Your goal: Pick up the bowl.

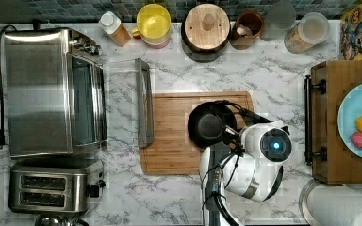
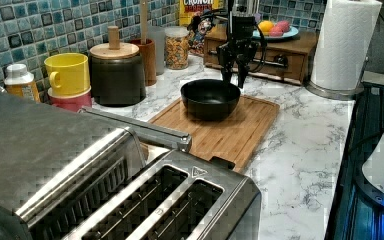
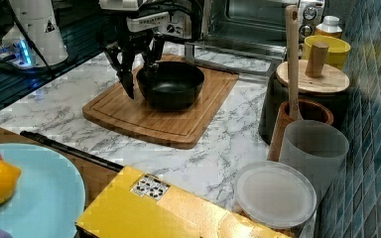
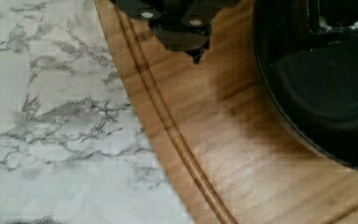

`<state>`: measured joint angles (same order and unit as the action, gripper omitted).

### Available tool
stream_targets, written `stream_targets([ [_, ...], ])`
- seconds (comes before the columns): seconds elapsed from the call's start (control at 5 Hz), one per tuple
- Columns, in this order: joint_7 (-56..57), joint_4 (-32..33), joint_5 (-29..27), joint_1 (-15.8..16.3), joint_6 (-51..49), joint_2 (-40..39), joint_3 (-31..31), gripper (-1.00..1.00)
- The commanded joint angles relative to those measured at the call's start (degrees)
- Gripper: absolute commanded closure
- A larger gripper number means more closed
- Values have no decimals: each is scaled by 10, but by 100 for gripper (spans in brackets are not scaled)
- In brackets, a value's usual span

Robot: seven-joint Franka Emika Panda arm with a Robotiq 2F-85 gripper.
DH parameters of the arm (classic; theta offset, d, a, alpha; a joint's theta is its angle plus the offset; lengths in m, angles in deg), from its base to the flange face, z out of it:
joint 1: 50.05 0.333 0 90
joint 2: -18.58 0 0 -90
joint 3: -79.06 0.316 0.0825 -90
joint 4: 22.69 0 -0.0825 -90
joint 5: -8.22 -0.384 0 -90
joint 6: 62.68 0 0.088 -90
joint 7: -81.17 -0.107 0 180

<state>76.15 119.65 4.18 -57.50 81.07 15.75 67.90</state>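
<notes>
In the right view, your gripper [image 3: 138, 79] hangs at the near rim of the bowl [image 3: 171, 84], fingers spread wide, one outside the wall and one apparently just inside; nothing is gripped. The bowl sits upright on the wooden cutting board [image 3: 178, 121], toward its end nearer the arm. Beyond it stands the toaster oven [image 3: 258, 20] with its door down

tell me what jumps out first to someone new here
The black bowl in the middle of the wooden cutting board, with the open gripper straddling its rim, one finger inside and one outside. Next, the yellow cup by the tiled wall.
</notes>
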Motion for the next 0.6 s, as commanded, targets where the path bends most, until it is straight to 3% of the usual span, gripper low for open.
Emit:
stream_targets([
  [0.2, -31, -2, -14, 6, 13, -9, 11, 100],
  [0.6, -55, -20, -9, 4, -4, -22, 13, 100],
])
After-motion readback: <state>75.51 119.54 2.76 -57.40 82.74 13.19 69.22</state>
